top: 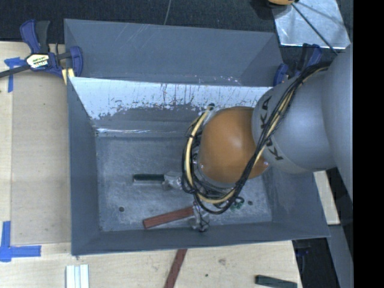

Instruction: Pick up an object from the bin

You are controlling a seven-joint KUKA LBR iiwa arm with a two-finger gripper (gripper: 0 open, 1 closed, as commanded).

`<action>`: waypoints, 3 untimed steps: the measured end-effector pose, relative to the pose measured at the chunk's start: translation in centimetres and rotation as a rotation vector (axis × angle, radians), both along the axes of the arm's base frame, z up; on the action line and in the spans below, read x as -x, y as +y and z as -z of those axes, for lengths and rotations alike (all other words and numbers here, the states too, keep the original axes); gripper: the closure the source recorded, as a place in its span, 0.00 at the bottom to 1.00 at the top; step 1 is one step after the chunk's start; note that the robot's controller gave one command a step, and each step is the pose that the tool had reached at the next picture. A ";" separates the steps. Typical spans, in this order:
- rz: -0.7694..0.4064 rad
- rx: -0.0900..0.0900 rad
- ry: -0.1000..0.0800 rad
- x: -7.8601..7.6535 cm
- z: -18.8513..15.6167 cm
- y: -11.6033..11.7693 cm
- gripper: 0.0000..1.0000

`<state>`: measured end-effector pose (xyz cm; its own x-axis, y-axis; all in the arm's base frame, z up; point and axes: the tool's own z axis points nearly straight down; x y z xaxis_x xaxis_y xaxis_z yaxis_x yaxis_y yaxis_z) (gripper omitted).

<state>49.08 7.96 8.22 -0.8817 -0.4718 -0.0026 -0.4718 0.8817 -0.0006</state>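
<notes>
My gripper (201, 221) shows below the arm's orange cover, low over the bin's front floor. It is at the right end of a flat reddish-brown stick (168, 219) that lies slanted along the front wall. A slim dark tool (148, 177) with a silvery end lies flat on the floor a little behind and to the left of the gripper. Most of the gripper is hidden by the cover and cables.
The arm with its orange cover and looped cables fills the right half of the bin. A small green thing (240, 204) peeks out under the cables at the right. Bare floor lies at the left and back.
</notes>
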 end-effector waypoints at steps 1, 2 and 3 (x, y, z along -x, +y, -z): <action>0.000 -0.001 0.000 0.1 0.1 0.2 1.00; 0.000 -0.001 0.000 0.1 0.1 0.2 1.00; -0.141 0.001 -0.009 -2.3 -19.4 -3.7 1.00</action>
